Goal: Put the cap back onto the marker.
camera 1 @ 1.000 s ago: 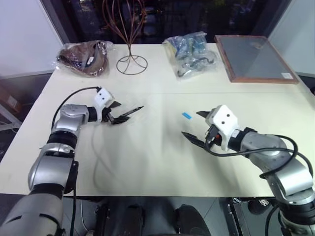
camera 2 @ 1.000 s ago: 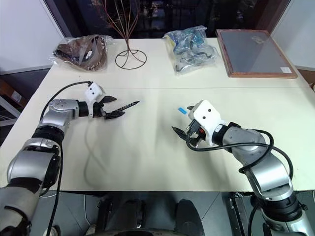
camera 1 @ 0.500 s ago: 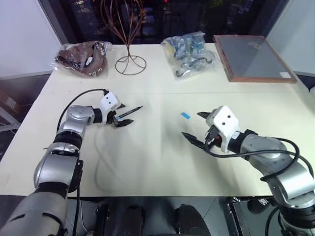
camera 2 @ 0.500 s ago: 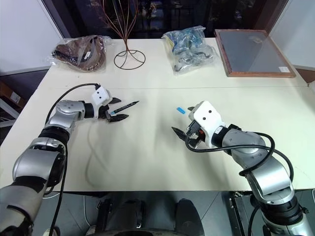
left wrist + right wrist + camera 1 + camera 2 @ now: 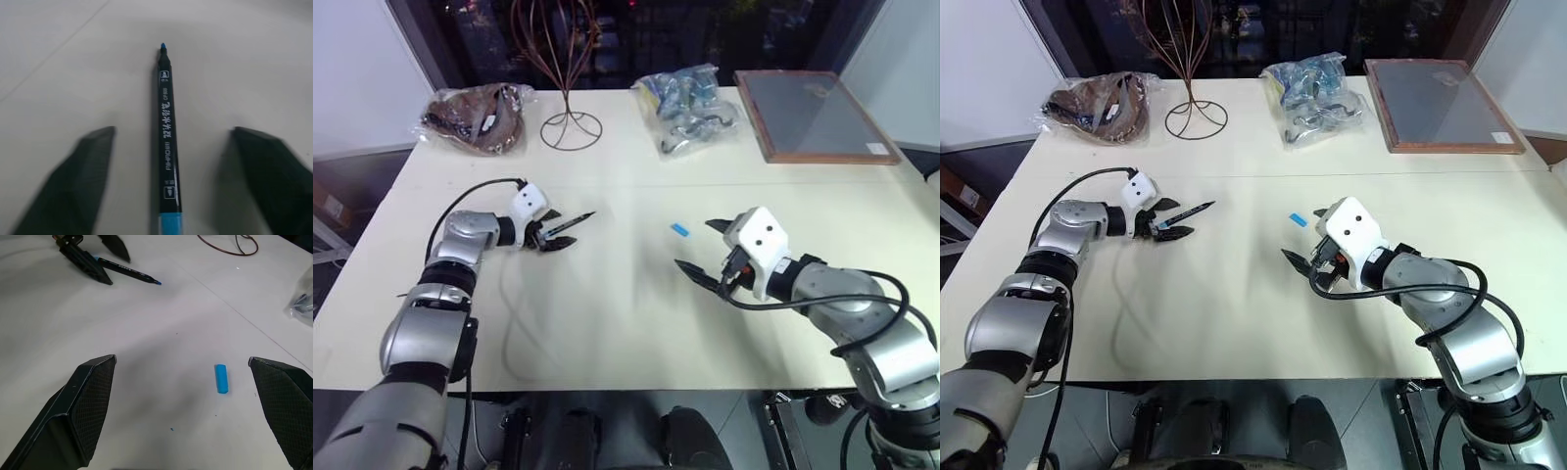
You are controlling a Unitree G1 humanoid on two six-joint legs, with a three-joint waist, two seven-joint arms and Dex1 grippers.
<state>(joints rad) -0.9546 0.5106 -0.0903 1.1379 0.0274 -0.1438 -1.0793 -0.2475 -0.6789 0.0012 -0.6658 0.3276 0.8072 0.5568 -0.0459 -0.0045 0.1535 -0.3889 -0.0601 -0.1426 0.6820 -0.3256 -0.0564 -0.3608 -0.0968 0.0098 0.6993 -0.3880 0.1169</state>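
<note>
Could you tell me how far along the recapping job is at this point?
Early. Nothing is finished: the cap lies loose on the table, well apart from the marker. In hand: the left gripper straddles the marker, fingers either side without touching it. Left: grasp the marker, have the open right gripper pick up the cap, then press it on.

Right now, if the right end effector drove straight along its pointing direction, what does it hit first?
Probably the cap: in the right wrist view it lies on the table ahead of the open right end effector, nearer one finger. Further off sits the marker. Depth is unclear; it may meet bare tabletop first.
</note>
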